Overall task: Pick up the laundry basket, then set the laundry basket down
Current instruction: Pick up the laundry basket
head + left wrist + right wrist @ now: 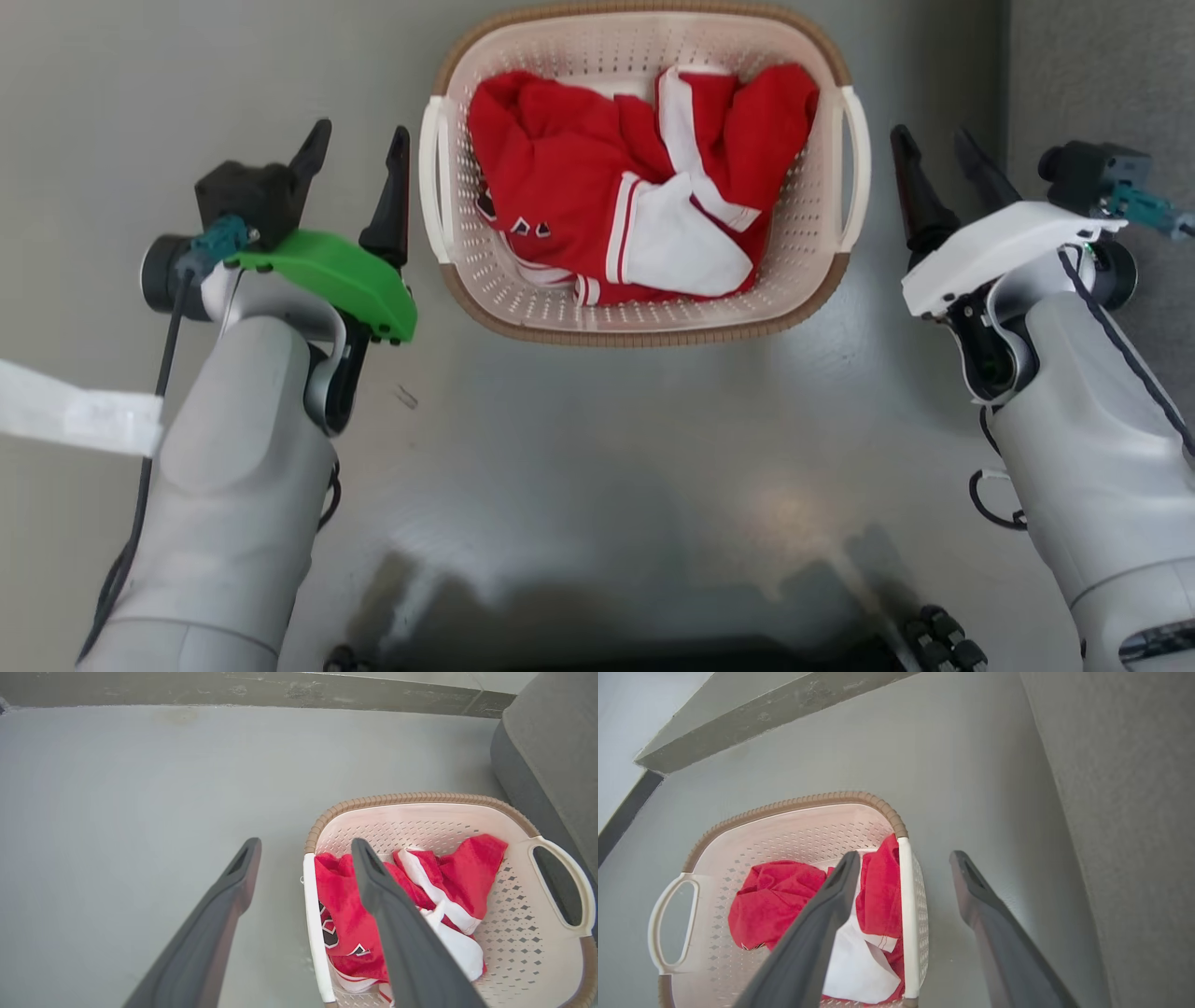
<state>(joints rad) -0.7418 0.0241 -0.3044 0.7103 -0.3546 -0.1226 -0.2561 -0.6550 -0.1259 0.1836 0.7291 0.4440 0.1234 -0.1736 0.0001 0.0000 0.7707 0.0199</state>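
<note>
Starting at the left: the left gripper [362, 135] is seen spread wide with nothing between its jaws, parked just beside the left handle [431, 177] but not touching it. In the left wrist view one finger [224, 914] is lined up over the floor and the other over the basket's inside, so that side looks roughly straddled.

The basket [635, 336] is sat on the grey floor [597, 448], between the two grippers. It's oval, made of perforated cream plastic, and topped with a ribbed brown rim made to look woven. A crumpled red-and-white garment [579, 168] is heaped inside. That's soft stuff, so the load is probably light. The plastic is likely thin, smooth and a bit flexy, so it could get squeezed out of shape if grabbed by the wall. The looped handles are the obvious spots to be gripped, one per side, so it's kept level.

The right handle [857, 168] is untouched too, and the right gripper [931, 135] is held released and empty just beside it. Grey textured upholstery [1102, 75] is seen at the far right.
</note>
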